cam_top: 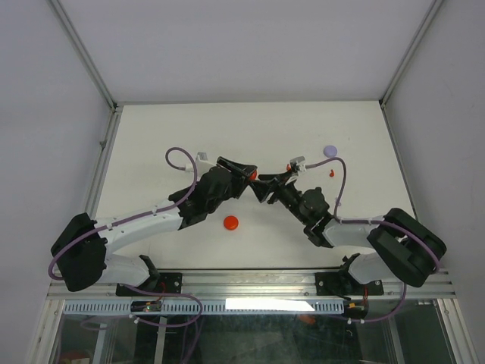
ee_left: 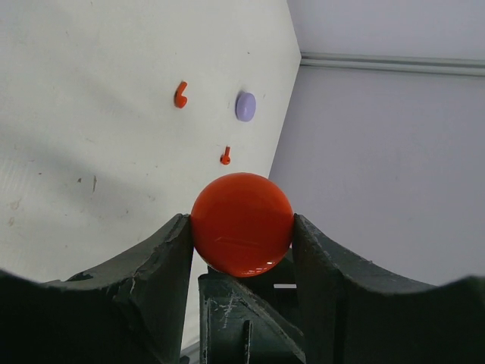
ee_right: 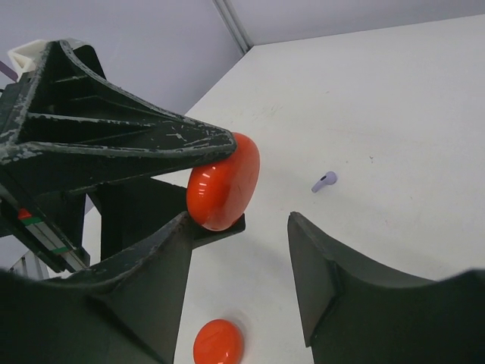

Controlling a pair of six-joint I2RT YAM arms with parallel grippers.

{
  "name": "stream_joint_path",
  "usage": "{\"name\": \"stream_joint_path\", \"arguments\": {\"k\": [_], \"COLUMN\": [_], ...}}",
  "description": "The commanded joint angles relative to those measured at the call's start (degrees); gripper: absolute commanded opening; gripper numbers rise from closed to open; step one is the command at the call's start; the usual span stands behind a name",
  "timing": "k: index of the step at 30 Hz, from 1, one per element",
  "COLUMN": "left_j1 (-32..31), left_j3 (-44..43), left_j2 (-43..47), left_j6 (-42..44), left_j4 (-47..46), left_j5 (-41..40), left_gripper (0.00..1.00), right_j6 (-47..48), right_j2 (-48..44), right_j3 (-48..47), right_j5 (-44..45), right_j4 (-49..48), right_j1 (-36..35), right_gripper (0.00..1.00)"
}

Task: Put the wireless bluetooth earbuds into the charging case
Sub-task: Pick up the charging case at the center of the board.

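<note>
From above, your left gripper is closed on a red disc over the middle of the tabletop. I take that disc for the charging case. Your right gripper hangs just beside it, spread and carrying nothing. With the two sets of fingers this near, a small misjudged move could knock them together. A red earbud lies toward the right edge, near a lavender disc by the far right corner. A careless sweep there could send the earbud off the table. A loose red disc sits toward the near edge, about midway along it.

In the left wrist view, the held disc is glossy and rounded, and both fingers pinch it only at its rim. It may squirt out if you press anything against it. No seam or pocket shows, so I cannot tell whether it is open. A second red earbud lies nearer the gripper than the first.

In the right wrist view, the jaws stand wide apart with the held disc ahead of them. A lavender earbud lies alone on bare tabletop, well clear of the fingers. All three earbuds are tiny and comma-shaped with short stems. They give you little to pinch and are easy to flick away, and the lavender one likely does not belong in a red case.
</note>
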State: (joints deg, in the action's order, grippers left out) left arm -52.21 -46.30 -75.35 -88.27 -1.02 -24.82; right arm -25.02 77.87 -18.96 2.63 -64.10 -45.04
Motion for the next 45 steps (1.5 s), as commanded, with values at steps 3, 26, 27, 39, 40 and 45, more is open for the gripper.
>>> {"name": "stream_joint_path", "arguments": {"k": [3,26,27,39,40,45], "left_j1": [-1.61,-2.68,-2.57,-2.05,-2.02,-2.03], "left_j3": [0.83,3.02,3.30,10.07,10.65,12.37], "left_j2": [1.25,2.95,3.39,16.83,18.33,25.07], "left_j6": [-3.66,0.42,1.87,38.54,41.81,61.13], "left_j4": [-5.05,-6.82,-6.95,-14.00,-14.69,-16.94], "left_j5": [-2.79,-3.83,-3.88,0.12,1.15,8.75], "left_gripper": [0.48,0.74,0.77,0.85,0.84,0.87], "right_j6": [1.55,6.88,7.82,13.81,15.14,20.87], "right_j2": [2.05,1.07,0.04,-16.57,-17.48,-19.17], "right_j3": [-1.96,-2.91,-3.11,-13.23,-15.24,-24.71], "right_j5": [3.28,-0.19,-1.12,-22.56,-23.89,-30.43], "right_j4": [-10.03,-8.97,-7.52,37.04,41.16,61.58], "right_j1": [-0.99,-1.72,-1.60,5.56,5.84,6.97], "right_gripper": [0.54,0.00,0.00,0.00,0.00,0.00]}}
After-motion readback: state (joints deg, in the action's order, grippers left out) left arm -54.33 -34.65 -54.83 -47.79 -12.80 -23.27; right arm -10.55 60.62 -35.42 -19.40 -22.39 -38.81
